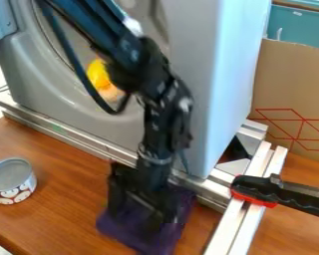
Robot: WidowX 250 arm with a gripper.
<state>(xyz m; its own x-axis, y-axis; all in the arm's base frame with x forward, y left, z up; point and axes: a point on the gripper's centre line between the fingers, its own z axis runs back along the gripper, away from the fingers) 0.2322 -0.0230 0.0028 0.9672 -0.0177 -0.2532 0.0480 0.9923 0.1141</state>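
Observation:
The black gripper (pixel 141 208) hangs down at the lower middle, over a dark purple cloth (pixel 125 230) on the wooden table. Its two fingers stand apart, with some of the cloth showing between them. The gripper and wrist hide the cloth's upper part. Whether the fingertips touch the fabric, I cannot tell.
A grey machine (pixel 225 74) with a round door stands behind, a yellow-orange item (pixel 97 74) at its door. Metal rails (pixel 76 138) run along its base and toward the front right. A patterned can (pixel 12 182) is at left, a black-and-red clamp (pixel 258 190) at right.

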